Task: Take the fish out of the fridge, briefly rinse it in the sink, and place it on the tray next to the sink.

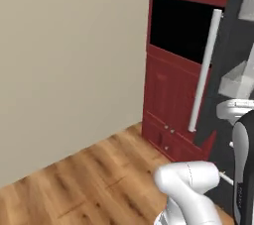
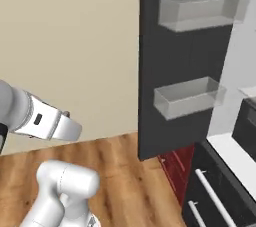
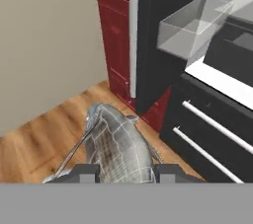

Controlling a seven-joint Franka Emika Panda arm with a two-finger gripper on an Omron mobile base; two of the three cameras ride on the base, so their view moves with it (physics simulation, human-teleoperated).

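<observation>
Fish [image 3: 118,144] seen in the hand view: grey-silver, scaled in a fine net pattern, body rounded and tapering away from the camera, thin fin spines trailing to the lower left. Clamped between the two dark fingers [image 3: 88,171], one pad at each flank, held in the air above the wooden floor [image 3: 44,139]. Lower end of the body cut off at the bottom of that view; head and tail hard to tell apart.

Beyond it, stood the fridge [image 3: 158,30] with its dark door swung open, long white handle [image 3: 132,35] on the door's edge and a clear bin [image 3: 190,33] on the inner face. Dark drawers [image 3: 212,134] with pale bar handles to the right. Red cabinet [image 3: 116,45] and beige wall [image 3: 44,40] behind.
</observation>
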